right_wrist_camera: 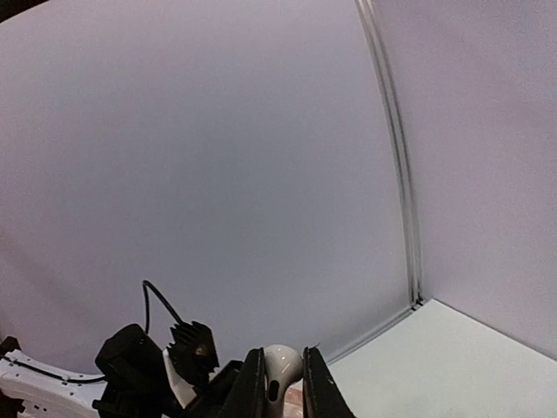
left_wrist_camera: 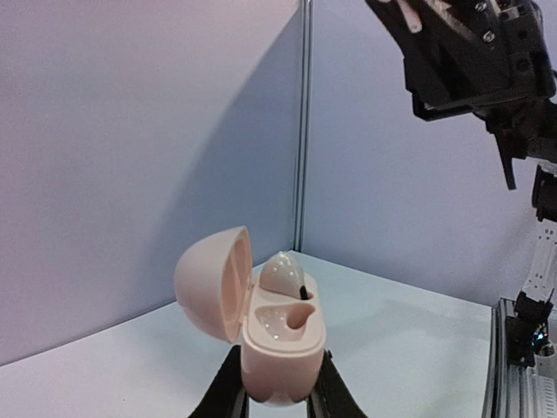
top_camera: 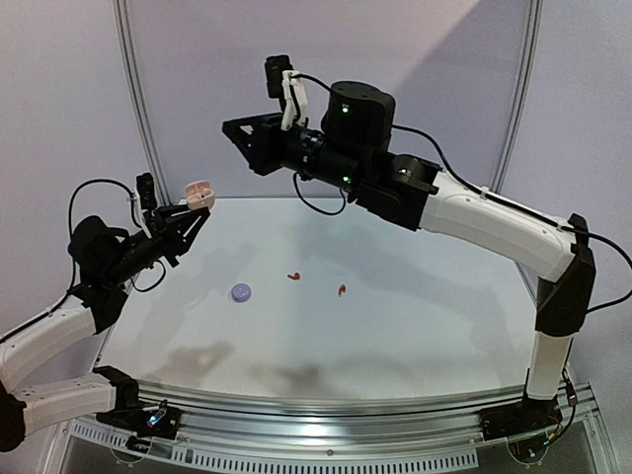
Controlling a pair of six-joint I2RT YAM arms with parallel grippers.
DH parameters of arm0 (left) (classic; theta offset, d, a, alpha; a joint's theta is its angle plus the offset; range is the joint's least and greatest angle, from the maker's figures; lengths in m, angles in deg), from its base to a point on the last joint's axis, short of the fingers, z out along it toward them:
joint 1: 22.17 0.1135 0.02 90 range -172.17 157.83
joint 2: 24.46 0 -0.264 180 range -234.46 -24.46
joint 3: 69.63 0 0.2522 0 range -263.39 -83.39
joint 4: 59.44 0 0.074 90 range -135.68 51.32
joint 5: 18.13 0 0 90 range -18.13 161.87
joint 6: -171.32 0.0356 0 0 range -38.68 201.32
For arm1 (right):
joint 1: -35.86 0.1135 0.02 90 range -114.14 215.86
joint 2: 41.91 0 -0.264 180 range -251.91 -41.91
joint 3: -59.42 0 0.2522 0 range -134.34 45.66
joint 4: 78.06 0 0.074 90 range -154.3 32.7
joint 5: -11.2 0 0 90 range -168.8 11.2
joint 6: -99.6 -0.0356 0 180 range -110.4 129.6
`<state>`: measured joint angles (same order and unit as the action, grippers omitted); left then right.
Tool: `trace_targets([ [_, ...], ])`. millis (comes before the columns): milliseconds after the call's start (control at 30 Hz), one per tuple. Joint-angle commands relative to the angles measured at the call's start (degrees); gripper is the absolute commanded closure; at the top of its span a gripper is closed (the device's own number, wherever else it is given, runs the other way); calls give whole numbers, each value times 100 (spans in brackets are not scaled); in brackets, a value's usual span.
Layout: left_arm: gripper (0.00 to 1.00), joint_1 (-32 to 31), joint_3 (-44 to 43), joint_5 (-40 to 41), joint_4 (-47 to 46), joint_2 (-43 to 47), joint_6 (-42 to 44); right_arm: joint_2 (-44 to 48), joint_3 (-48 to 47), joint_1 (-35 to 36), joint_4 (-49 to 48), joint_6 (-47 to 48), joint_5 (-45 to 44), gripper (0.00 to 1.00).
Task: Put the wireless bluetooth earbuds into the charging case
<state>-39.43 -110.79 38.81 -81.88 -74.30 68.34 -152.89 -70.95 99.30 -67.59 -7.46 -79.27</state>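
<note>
The left tool (top_camera: 197, 211) is clamped on the lower body of a pale pink charging case (top_camera: 198, 191) and holds it in the air over the left rear part of the table (top_camera: 415, 326). In the left wrist view its two black fingers (left_wrist_camera: 228, 387) press against opposite sides of the case's base. The case stands roughly upright with its domed lid swung open to the left. A white earbud (left_wrist_camera: 283, 274) sits in the far socket, its rounded head standing proud of the rim, while the near socket shows only its bare, heart-shaped hollow. The right tool (top_camera: 232, 130) hangs higher up, above and to the right of the open case and not touching it. It is closed on a second white earbud (right_wrist_camera: 280, 361) — the right wrist view shows the bud's rounded head poking out between the two dark fingers (right_wrist_camera: 251, 387), and the rest of it is hidden by them. From overhead that bud is too small to make out. Down on the table, near its middle, lie two red earbuds (top_camera: 293, 276) (top_camera: 341, 290), apart from each other. Neither tool touches them. A small round lilac case (top_camera: 242, 291) lies flat and closed just to their left, on the side nearer the left arm.
</note>
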Motion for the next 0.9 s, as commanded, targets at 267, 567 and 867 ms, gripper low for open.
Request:
trace_targets([
  [267,100,-157,-94,-30,-660,13,-460,-1159,-1055,214,-642,766,1212,100],
  [567,100,-187,-123,35,-695,22,-547,-1547,-1311,235,-488,1341,1101,100],
  [867,100,-176,-185,-28,-678,32,-577,-1831,-1625,235,-207,2051,1320,100],
])
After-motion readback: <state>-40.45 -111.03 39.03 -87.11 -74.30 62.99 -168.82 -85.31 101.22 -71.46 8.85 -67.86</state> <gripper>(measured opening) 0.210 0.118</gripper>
